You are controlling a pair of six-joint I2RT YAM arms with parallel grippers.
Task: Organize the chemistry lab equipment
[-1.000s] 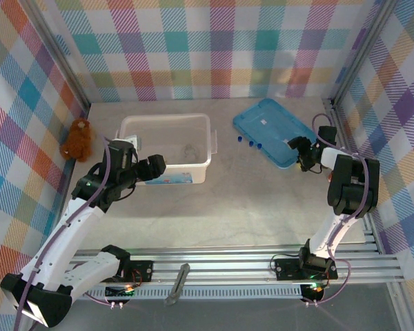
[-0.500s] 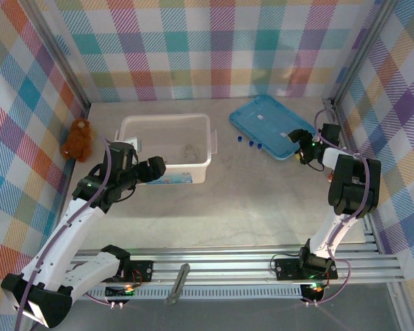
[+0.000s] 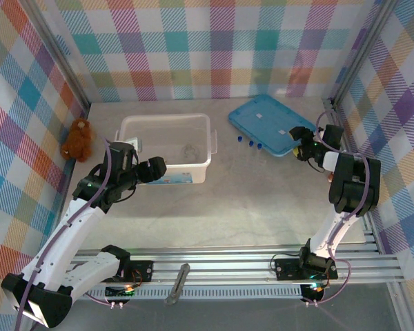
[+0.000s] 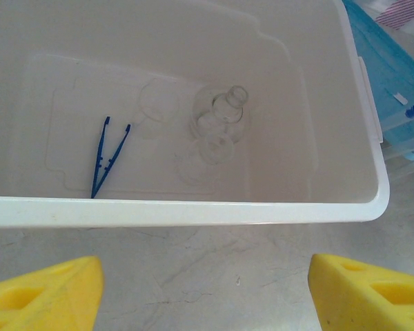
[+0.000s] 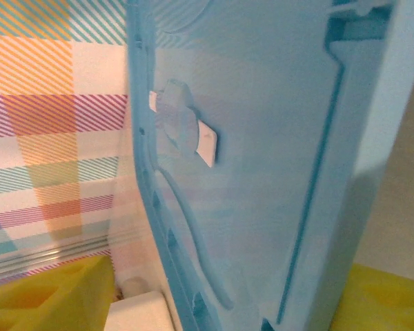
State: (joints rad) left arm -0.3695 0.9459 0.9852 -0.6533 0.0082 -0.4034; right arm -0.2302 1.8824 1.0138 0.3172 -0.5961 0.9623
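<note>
Drifting toward the back-left over the last second, the blue lid (image 3: 262, 123) now lies farther from the right wall than it did, and the right gripper (image 3: 298, 140) has followed it, sitting at its right-hand edge. In the right wrist view the lid runs tilted between the two yellow fingers (image 5: 48, 293); they straddle its rim, but I cannot tell whether they are clamped on it or merely around it. Since lid and gripper moved together, the arm is probably carrying or dragging the lid. The blue-capped tubes (image 3: 248, 143) have not moved and lie on the table (image 3: 262, 200) just beside the lid's near edge, outside the white bin (image 3: 201, 162), so they are the equipment left to collect. The left gripper (image 4: 205, 289) is unchanged, spread wide and empty just in front of the bin's near wall, looking down into it. Inside the bin, the tweezers (image 4: 109, 157) lie flat to the left, while the round flask (image 4: 224, 114) and a small beaker (image 4: 214, 148) sit close together toward the right end. If the lid is heading for the bin, closing it now would shut the tubes out; they should go in first.
</note>
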